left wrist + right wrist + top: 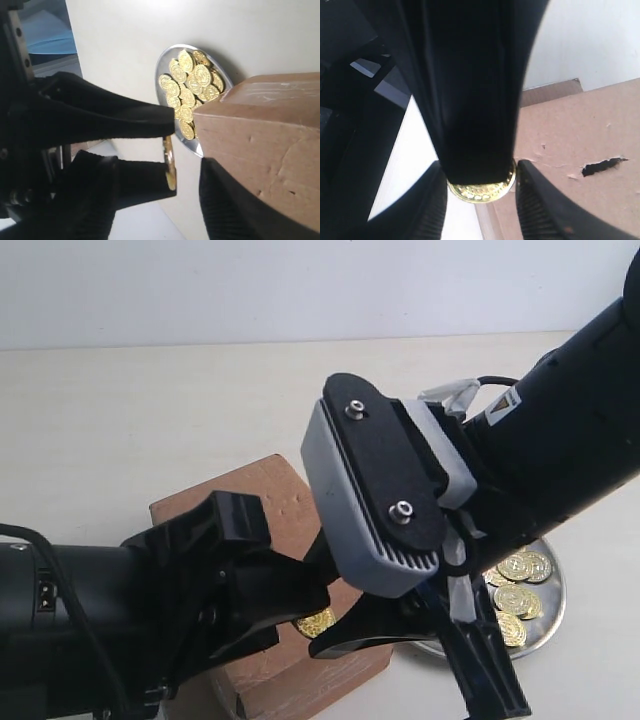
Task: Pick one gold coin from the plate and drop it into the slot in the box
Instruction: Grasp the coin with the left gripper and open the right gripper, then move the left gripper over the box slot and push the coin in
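One gold coin (482,192) is sitting rim-gripped in my right pincer (480,175), my open left pincer (189,172) straddling it, probably for re-gripping.

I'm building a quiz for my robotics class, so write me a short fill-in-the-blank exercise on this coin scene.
1. The spare coins lie piled on a round, shiny silver ___.
2. The dark, ragged slot is cut into the top of the brown cardboard ___.
3. The lifted coin, up among the black fingers, is ___ in colour.
Missing words: plate; box; gold.
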`<state>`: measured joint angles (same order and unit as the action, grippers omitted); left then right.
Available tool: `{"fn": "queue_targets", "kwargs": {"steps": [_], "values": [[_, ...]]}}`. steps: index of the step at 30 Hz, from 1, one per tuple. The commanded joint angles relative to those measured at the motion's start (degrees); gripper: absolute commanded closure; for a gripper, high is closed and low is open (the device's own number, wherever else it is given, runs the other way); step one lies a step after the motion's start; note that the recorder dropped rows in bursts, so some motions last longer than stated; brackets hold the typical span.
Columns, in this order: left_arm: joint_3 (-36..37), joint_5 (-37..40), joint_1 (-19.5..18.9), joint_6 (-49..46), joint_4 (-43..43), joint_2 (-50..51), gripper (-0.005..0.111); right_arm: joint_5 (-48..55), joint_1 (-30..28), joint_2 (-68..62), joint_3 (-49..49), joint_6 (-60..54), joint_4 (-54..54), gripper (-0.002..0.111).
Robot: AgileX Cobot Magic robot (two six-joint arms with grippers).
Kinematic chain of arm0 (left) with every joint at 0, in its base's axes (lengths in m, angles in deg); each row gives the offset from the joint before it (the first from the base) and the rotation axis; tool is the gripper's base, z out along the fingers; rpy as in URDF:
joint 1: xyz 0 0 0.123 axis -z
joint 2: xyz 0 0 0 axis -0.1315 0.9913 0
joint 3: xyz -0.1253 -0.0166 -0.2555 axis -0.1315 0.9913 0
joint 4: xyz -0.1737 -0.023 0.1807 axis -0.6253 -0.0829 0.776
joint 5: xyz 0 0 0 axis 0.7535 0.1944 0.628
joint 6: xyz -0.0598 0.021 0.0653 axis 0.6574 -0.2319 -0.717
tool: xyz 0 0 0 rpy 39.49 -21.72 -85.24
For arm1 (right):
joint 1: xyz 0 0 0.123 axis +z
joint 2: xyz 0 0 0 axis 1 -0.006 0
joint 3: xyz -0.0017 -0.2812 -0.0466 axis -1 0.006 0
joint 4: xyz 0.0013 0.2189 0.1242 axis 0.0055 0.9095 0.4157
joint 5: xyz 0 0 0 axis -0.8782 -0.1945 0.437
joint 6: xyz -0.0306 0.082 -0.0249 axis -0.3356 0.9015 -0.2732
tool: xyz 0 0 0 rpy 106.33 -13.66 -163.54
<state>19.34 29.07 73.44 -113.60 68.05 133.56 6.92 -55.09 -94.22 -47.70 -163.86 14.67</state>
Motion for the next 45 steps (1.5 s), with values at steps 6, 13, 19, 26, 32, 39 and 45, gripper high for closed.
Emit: {"fn": "queue_targets", "kwargs": {"steps": [6,13,19,26,32,39,45], "values": [[-2.83,1.34,0.38,0.21,0.17,3.25,0.063,0.24,0.1,0.01,-0.2,-0.12,1.3,0.07],[-2.83,1.74,0.38,0.21,0.17,3.38,0.071,-0.01,0.1,0.01,-0.2,-0.12,1.3,0.07],[-2.83,1.74,0.38,0.21,0.17,3.38,0.095,-0.12,0.1,0.01,-0.2,-0.12,1.3,0.07],[-2.83,1.74,0.38,0.48,0.17,3.38,0.107,-0.36,0.1,0.01,-0.2,-0.12,1.3,0.07],[-2.83,1.74,0.38,2.51,0.05,3.38,0.107,-2.95,0.1,0.27,-0.2,-0.12,0.07,0.069],[-3.21,2.86,-0.42,5.52,0.86,3.38,0.107,-9.21,0.1,6.18,-0.2,17.13,-20.39,0.046],[-6.89,13.16,-6.71,6.88,5.64,4.38,0.107,-9.6,0.1,16.46,-0.2,38.56,-34.85,0.046]]}}
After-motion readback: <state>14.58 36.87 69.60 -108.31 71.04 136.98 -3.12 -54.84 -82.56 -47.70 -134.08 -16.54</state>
